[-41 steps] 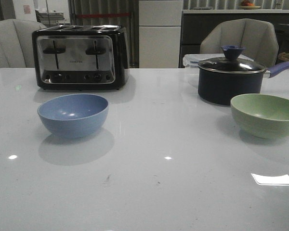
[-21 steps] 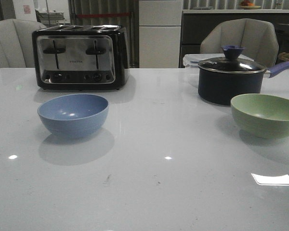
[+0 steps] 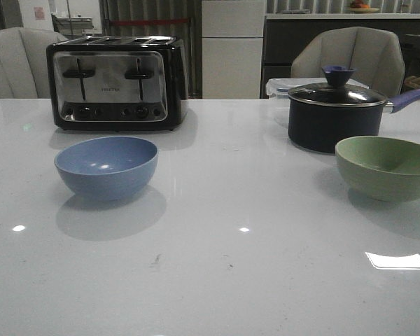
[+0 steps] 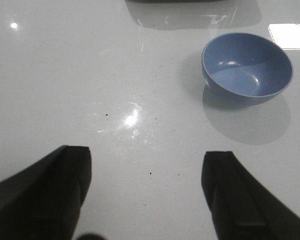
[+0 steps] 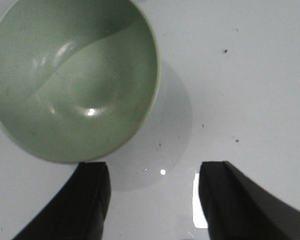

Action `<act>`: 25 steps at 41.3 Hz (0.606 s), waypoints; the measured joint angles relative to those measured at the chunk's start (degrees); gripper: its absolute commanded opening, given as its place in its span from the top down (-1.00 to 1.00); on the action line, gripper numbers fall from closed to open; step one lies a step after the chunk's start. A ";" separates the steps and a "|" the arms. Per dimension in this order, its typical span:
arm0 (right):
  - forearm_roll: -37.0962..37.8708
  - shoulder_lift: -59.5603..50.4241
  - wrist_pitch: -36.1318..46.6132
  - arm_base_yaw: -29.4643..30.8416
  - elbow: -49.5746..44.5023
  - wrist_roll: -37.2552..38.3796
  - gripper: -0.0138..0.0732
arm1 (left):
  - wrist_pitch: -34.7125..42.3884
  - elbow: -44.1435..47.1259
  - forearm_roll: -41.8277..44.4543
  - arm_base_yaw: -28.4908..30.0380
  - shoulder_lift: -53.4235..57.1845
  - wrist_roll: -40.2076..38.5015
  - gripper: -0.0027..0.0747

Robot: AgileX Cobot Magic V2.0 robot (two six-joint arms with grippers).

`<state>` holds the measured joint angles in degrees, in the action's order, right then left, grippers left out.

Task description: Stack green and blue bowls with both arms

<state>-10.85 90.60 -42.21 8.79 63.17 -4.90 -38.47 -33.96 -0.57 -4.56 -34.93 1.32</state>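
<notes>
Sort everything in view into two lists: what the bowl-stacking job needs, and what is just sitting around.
Needed for the job:
blue bowl
green bowl
left gripper, jaws open
right gripper, jaws open

Just sitting around:
toaster
dark lidded pot
clear container behind the pot

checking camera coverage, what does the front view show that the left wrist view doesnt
Only the front view shows the green bowl, the dark lidded pot and the chairs behind the table. Only the left wrist view shows the left gripper, its fingers spread wide with bare table between them. Both show the blue bowl, empty and upright on the white table.
</notes>
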 measured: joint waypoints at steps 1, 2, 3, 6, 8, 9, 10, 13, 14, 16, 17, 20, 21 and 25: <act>0.00 1.53 0.00 0.00 1.32 -0.07 -0.43 | 0.00 0.00 0.00 0.00 0.00 0.00 -0.43; 0.00 3.01 0.00 0.00 2.33 -0.07 -0.43 | 0.00 0.00 0.00 0.00 0.00 0.00 -0.43; -0.08 4.10 0.00 0.00 3.05 -0.07 -0.41 | 0.00 0.00 0.00 0.00 0.00 0.00 -0.43; -0.08 7.48 0.00 0.00 5.34 -0.07 -0.36 | 0.00 0.00 0.00 0.00 0.00 0.00 -0.43; -0.08 9.59 0.00 0.00 6.75 -0.07 -0.33 | 0.00 0.00 0.00 0.00 0.00 0.00 -0.43; -0.08 10.44 0.00 0.00 7.36 -0.07 -0.31 | 0.00 0.00 0.00 0.00 0.00 0.00 -0.43; -0.08 11.52 0.00 0.00 7.95 -0.07 -0.30 | 0.00 0.00 0.00 0.00 0.00 0.00 -0.43; -0.12 13.96 0.00 0.00 9.93 -0.07 -0.27 | 0.00 0.00 0.00 0.00 0.00 0.00 -0.43; -0.22 14.64 -0.17 0.00 10.68 -0.07 -0.25 | 0.00 0.00 0.00 0.00 0.00 0.00 -0.43; -0.22 16.03 -0.29 0.00 11.75 -0.07 -0.23 | 0.00 0.00 0.00 0.00 0.00 0.00 -0.43; -0.22 16.61 -0.44 0.00 12.25 -0.07 -0.23 | 0.00 0.00 0.00 0.00 0.00 0.00 -0.43; -0.22 18.31 -0.80 0.00 13.81 -0.07 -0.23 | 0.00 0.00 0.00 0.00 0.00 0.00 -0.43; -0.22 18.79 -1.14 0.00 14.44 -0.07 -0.23 | 0.00 0.00 0.00 0.00 0.00 0.00 -0.43; -0.22 20.69 -2.10 0.00 16.29 -0.07 -0.15 | 0.00 0.00 0.00 0.00 0.00 0.00 -0.43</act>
<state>-11.06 111.29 -44.31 8.79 79.46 -4.97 -38.47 -33.96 -0.57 -4.56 -34.93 1.32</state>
